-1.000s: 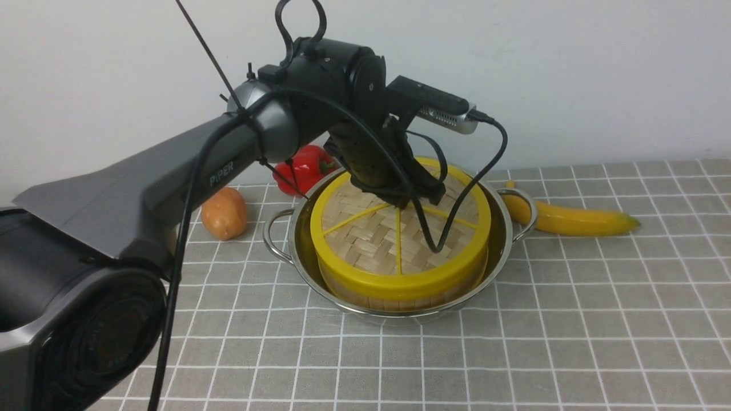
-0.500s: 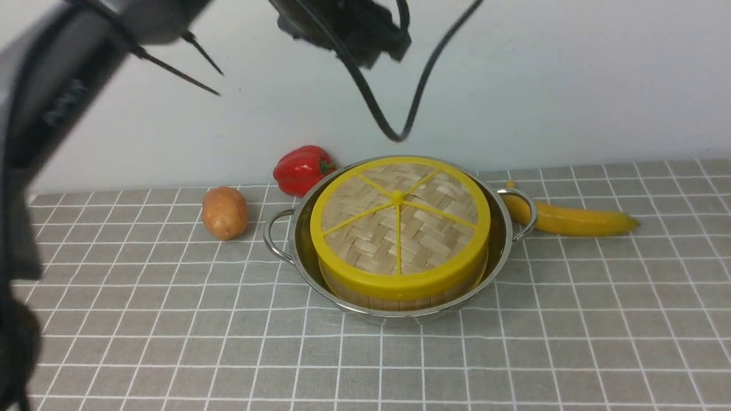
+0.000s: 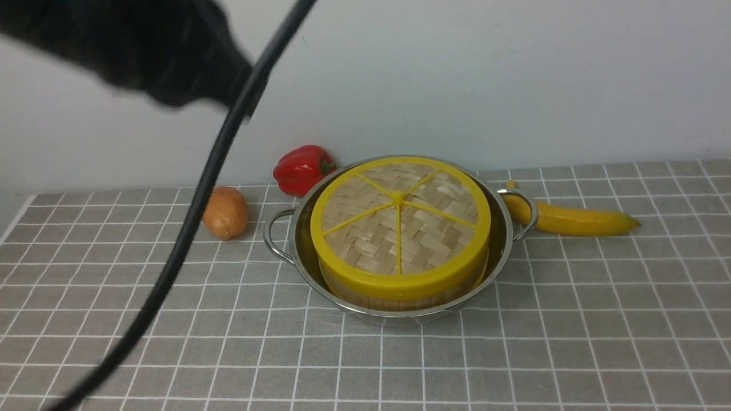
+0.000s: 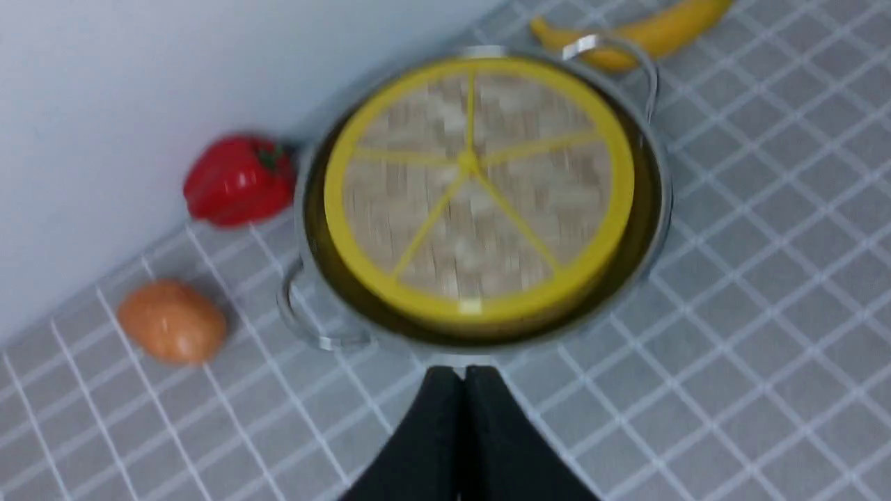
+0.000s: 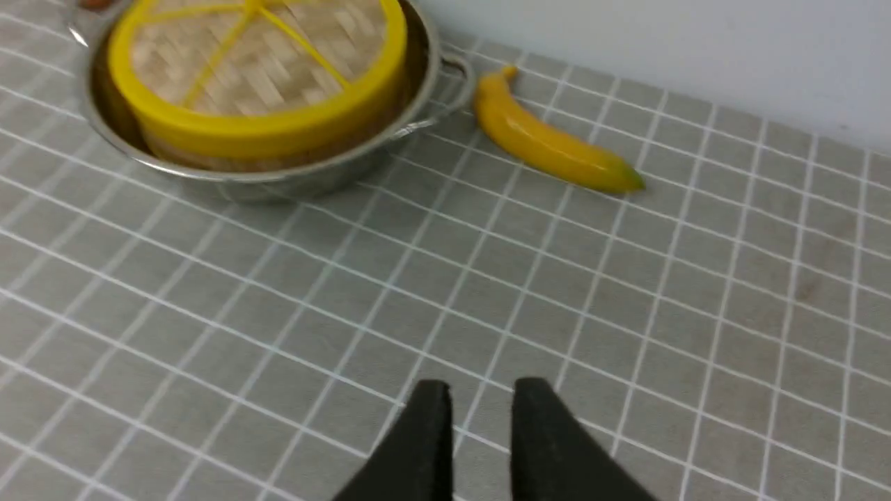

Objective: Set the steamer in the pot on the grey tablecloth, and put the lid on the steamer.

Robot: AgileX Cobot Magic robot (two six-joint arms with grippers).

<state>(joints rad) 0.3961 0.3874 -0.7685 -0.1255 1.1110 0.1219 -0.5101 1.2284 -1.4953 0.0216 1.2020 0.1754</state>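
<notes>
Sweeping off the pot since the earlier front view, the left arm (image 3: 165, 51) is now filling the upper left of the frame, while the pot and its stack are staying put. Its pincer (image 4: 463, 376) is showing pressed together in the wrist view, pinching nothing. Below the arm, a thick black cable (image 3: 194, 211) is slanting down to the lower left; if the arm were dipping or swinging back, that loop could be dragging over the brown potato-like thing (image 3: 226, 213) and rolling it. Right of that, the red pepper (image 3: 304, 170) is sitting close to the pot (image 3: 400, 313), so a nudge there could be pushing it against the steel. At centre, the steamer (image 3: 394, 301) is resting inside the pot and the lid (image 3: 365, 251) is lying over it, looking level, so the job is seemingly finished. The likeliest trouble is coming from needless contact: a low pass could be catching the yellow rim and sliding the lid askew, or hooking a looped handle and dragging everything across the grey tablecloth (image 3: 365, 371). Farther right, the banana (image 3: 582, 220) is lying by the other handle and could be getting shoved along too. Meanwhile the right pincer (image 5: 482, 390) is standing slightly spread, gripping nothing.
</notes>
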